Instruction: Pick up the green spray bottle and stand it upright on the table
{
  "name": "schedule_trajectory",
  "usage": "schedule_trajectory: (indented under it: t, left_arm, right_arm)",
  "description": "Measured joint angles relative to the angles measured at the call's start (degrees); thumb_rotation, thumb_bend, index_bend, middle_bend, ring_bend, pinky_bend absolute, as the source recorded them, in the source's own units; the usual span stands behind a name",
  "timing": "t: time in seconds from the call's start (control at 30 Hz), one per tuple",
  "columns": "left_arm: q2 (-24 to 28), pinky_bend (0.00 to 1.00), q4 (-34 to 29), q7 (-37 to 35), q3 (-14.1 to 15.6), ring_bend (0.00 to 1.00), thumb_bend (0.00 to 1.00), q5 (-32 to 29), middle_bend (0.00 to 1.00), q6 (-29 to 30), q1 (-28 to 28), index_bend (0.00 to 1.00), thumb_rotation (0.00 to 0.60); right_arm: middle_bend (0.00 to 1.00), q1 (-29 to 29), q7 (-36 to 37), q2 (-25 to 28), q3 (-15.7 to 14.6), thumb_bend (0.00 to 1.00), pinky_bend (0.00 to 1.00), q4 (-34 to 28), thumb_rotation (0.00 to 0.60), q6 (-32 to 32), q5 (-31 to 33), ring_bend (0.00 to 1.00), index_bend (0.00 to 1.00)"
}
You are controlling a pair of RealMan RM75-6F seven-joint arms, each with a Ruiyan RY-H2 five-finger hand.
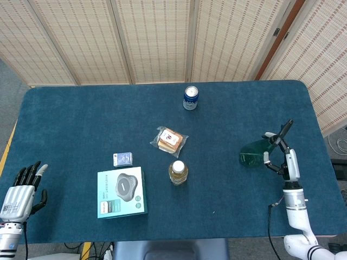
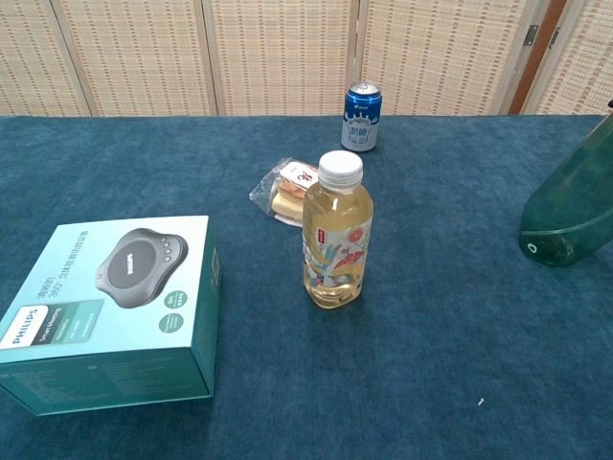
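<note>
The green spray bottle is near the table's right edge. In the chest view the spray bottle is tilted, its base low on the cloth and its neck rising to the right out of frame. My right hand grips it at the neck and spray head, with one finger pointing up and away. My left hand hangs over the near left corner with its fingers spread and holds nothing. Neither hand shows in the chest view.
On the blue table are a blue can at the back, a wrapped snack, a yellow drink bottle, a teal box and a small card pack. The table's right edge is close to my right hand.
</note>
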Motion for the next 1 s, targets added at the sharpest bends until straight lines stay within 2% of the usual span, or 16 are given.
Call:
schedule_trajectory:
  t: [0.77,1.0]
  left_arm:
    - [0.0,0.00,-0.6,0.9,0.0,0.00,0.59,-0.1,0.00,0.1,0.2,0.05,0.600]
    - [0.0,0.00,-0.7,0.9,0.0,0.00,0.59,-0.2,0.00,0.0,0.1,0.05,0.600]
  right_arm:
    - [0.33,-0.5,2.5,0.0,0.1,0.38,0.32,1.8,0.600,0.5,-0.3,0.21,0.36]
    - [0.31,-0.5,3.0,-0.4,0.1,0.37,0.32,2.7,0.600,0.4,-0.1,0.20,0.28]
